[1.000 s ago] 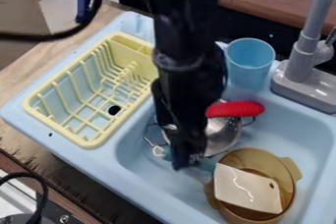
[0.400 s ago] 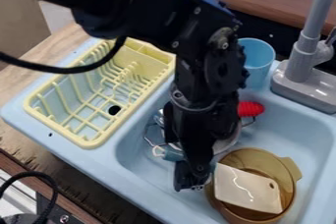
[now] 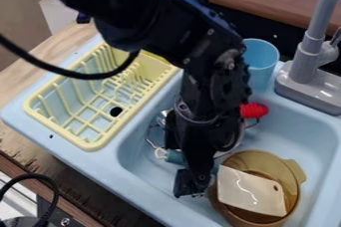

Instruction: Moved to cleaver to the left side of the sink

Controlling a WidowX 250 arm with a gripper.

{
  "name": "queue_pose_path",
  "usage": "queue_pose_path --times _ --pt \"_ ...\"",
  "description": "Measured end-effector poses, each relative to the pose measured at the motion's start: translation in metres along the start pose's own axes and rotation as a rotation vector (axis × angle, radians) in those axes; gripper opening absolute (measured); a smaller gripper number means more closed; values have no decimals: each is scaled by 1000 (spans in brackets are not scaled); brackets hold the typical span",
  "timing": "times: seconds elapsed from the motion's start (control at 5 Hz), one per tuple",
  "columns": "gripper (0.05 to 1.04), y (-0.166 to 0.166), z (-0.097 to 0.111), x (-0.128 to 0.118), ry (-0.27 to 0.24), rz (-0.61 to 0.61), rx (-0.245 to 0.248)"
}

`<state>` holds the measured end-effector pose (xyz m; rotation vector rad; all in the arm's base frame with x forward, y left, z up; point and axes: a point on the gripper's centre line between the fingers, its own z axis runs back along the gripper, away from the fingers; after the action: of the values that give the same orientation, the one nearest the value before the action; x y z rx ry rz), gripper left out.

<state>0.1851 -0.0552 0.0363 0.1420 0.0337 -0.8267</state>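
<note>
One cleaver (image 3: 250, 191) lies tilted across one amber pot (image 3: 297, 171) in the right basin of the blue sink (image 3: 293, 134), its white blade over the pot's opening. One claw (image 3: 191, 189) hangs just beside the blade; whether it is spread or closed can't be made out. Behind it sit one red handle (image 3: 254, 110), one partly hidden metal bowl (image 3: 233, 144) and one blue cup (image 3: 261, 57). One yellow rack (image 3: 41, 115) and one grey faucet (image 3: 304, 61) complete the count.

Single fixed camera, above worktop (image 3: 70, 47); looks down at a slant into sink (image 3: 299, 126), fairly close.
</note>
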Motion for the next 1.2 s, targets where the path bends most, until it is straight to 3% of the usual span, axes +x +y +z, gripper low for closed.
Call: queue_pose_path --times 0.2,0.4,0.6,0.8,1.2 --pt "952 1 0 1 -4 5 2" --pt "703 1 1 2 -5 11 1" --pt "388 5 7 2 -4 20 -20" --pt "229 8 12 2 -10 23 -30" --pt "222 11 21 -6 -7 30 -41"
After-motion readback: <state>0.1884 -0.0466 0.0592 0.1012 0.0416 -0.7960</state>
